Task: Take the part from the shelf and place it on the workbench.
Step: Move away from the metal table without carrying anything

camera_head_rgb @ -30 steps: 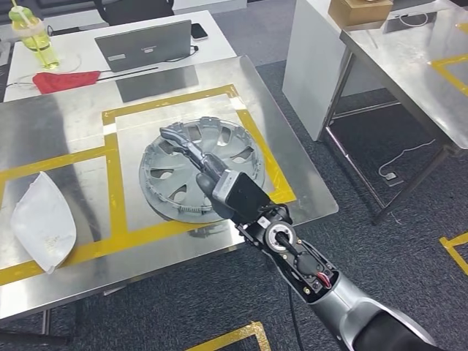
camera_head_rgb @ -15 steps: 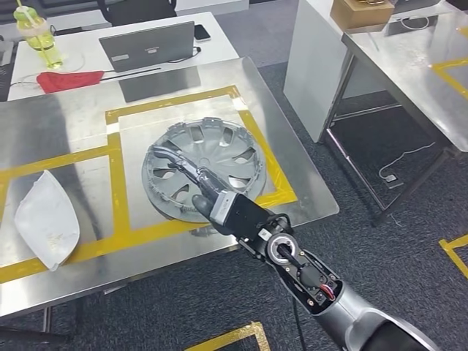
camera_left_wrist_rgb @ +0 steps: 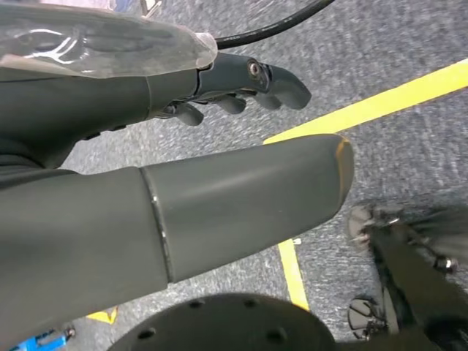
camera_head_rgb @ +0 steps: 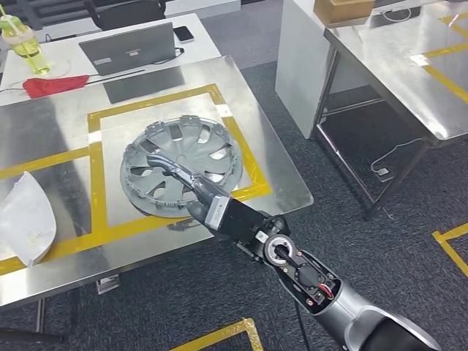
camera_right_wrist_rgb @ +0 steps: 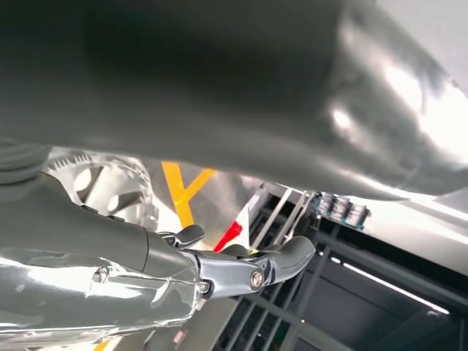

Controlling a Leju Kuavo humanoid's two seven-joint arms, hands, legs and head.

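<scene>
The part, a grey hubcap (camera_head_rgb: 218, 150), lies flat inside the yellow tape square on the steel workbench (camera_head_rgb: 265, 175). My right hand (camera_head_rgb: 185, 181) stretches over the hubcap's near side with its fingers straight and close together, holding nothing. In the right wrist view the fingers (camera_right_wrist_rgb: 248, 272) hang free with the hubcap (camera_right_wrist_rgb: 104, 186) behind them. My left hand (camera_left_wrist_rgb: 82, 110) hangs over the grey carpet; its thumb (camera_left_wrist_rgb: 248, 194) and fingers (camera_left_wrist_rgb: 259, 77) are apart and hold nothing.
A white curved shell (camera_head_rgb: 25, 219) lies at the bench's left end. Behind it a white desk carries a laptop (camera_head_rgb: 126, 47), a red cloth (camera_head_rgb: 53, 85), a green bottle (camera_head_rgb: 22, 40) and a phone (camera_head_rgb: 182, 33). A second steel table (camera_head_rgb: 397, 66) with a cardboard box (camera_head_rgb: 342, 9) stands to the right.
The camera has shifted, sliding the whole scene left. My right hand has drawn back across the hubcap toward the bench's near edge. The hubcap stays flat in the square.
</scene>
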